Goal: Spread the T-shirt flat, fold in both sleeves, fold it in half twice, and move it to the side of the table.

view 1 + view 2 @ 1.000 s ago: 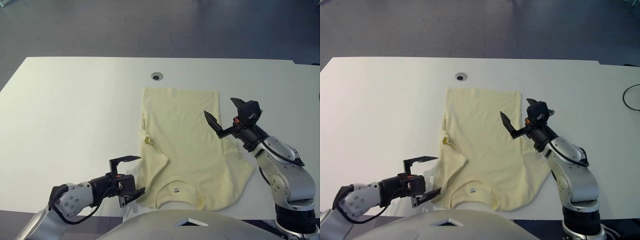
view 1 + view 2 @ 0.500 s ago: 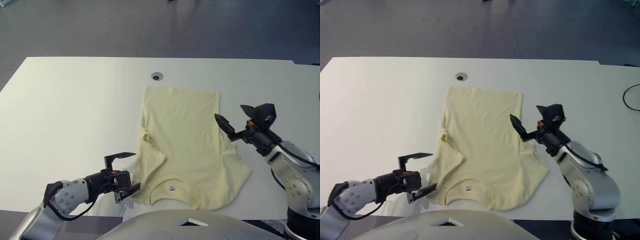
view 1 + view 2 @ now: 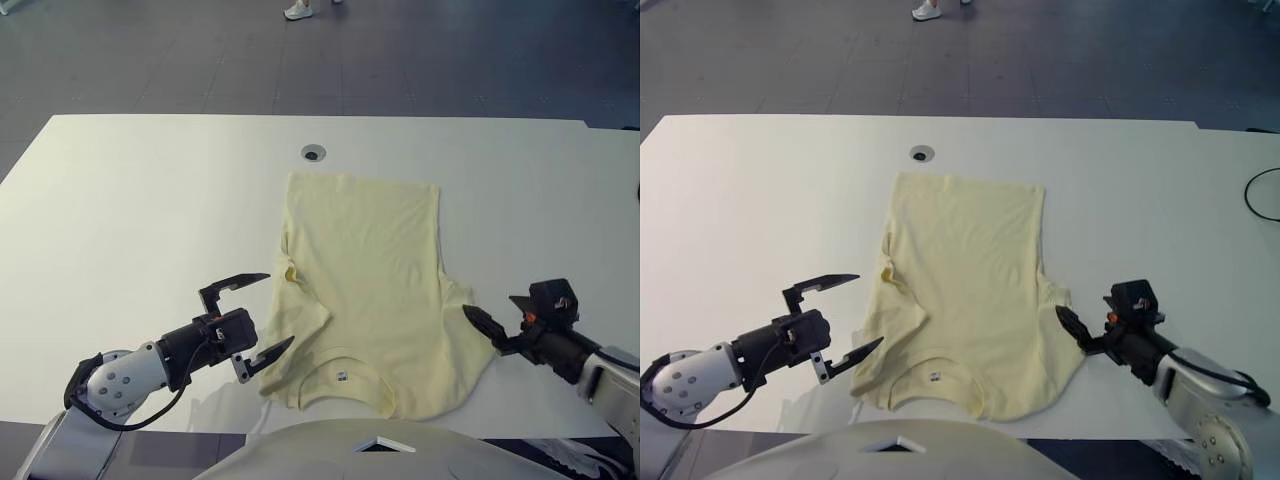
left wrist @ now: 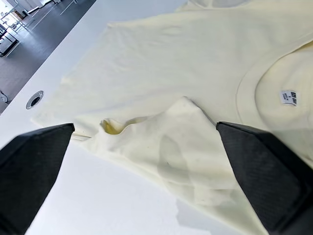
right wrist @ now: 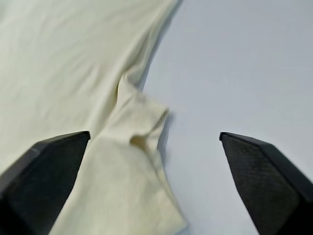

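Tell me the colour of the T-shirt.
The T-shirt is plain pale yellow; it shows best in the left eye view.

Bright, even overhead light, white table point(image 3: 130, 220) faintly glaring, soft thin shadow beside T-shirt point(image 3: 365, 260) edges.

T-shirt point(image 3: 365, 260): looked soft matt cloth, faintly creased. Tabletop point(image 3: 150, 200): appeared smooth, faintly glossy. Jaws on left gripper point(image 3: 280, 308) and right gripper point(image 3: 489, 305): seemed matt black plastic, finely textured.
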Robot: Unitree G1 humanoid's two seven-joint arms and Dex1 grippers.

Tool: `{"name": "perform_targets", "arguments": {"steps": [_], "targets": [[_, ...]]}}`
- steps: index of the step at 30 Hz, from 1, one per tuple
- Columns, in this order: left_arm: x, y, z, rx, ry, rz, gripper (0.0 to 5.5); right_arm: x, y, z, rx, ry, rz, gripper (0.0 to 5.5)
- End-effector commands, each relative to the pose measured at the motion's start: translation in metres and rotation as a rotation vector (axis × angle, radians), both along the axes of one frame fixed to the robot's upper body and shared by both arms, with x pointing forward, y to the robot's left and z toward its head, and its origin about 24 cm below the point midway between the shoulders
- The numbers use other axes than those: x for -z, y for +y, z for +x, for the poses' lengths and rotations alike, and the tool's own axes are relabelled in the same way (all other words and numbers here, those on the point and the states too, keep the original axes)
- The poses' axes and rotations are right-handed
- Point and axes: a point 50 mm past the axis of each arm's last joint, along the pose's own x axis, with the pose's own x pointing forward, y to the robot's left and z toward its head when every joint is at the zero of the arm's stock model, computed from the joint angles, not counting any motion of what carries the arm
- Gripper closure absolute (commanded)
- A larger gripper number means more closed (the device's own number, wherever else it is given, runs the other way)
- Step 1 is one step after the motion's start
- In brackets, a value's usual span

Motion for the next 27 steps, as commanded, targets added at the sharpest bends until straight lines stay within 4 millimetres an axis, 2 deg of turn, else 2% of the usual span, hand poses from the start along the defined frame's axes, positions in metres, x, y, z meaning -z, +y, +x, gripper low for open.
{"name": "perform_targets", "arguments": {"steps": [1, 11, 25, 27], "targets": [[-0.002, 0.003, 0.004, -0.024, -0.017, 0.010, 0.10, 0.001, -0.004, -0.013, -0.006, 0.076, -0.047, 1.49], [-0.002, 0.005, 0.002, -0.045, -0.020, 0.005, 0.10, 0.010, -0.009, -0.029, -0.019, 0.177, -0.073, 3.17], [-0.003, 0.001, -0.001, -0.055, -0.020, -0.012, 0.10, 0.022, -0.010, -0.022, -0.006, 0.234, 0.006, 5.48], [-0.002, 0.001, -0.002, -0.055, -0.019, -0.014, 0.10, 0.023, -0.011, -0.020, 0.004, 0.245, 0.028, 5.49]]}}
